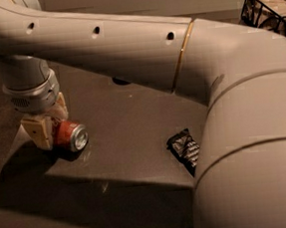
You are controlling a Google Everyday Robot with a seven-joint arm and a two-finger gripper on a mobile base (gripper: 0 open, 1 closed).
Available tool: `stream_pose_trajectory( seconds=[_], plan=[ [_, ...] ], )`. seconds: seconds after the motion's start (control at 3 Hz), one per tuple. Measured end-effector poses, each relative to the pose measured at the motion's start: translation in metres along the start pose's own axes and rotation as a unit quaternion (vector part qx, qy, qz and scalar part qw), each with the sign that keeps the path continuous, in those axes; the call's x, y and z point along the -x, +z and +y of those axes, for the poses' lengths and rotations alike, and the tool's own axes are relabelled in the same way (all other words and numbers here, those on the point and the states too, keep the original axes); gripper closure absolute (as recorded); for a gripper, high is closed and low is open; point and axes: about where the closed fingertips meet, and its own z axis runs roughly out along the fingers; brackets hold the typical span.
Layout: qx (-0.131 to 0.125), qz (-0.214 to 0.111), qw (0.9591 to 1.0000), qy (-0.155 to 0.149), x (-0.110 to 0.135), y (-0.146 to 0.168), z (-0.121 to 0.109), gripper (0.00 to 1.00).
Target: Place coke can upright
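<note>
The tool (53, 131) hangs low over the left side of the tabletop (133, 119), closing around the coke can (71, 135). One tan finger (38, 133) is against the can's near-left side and the other shows just behind it on the far side. The can lies on its side on the tabletop, its silver end facing right and near. The big arm (142, 46) spans the scene from the right. A dark crumpled snack packet (184, 150) lies well to the right of the can, partly hidden by the arm. A wire basket (266, 6) sits at the far right.
</note>
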Motion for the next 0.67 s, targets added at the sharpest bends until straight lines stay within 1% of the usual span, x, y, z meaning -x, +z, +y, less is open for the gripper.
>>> stream_pose_trajectory(
  seconds=[0.33, 0.67],
  plan=[
    [0.020, -0.049, 0.9986, -0.005, -0.003, -0.014, -0.008, 0.64],
    [0.058, -0.142, 0.9881, -0.012, -0.014, -0.040, -0.020, 0.88]
  ],
)
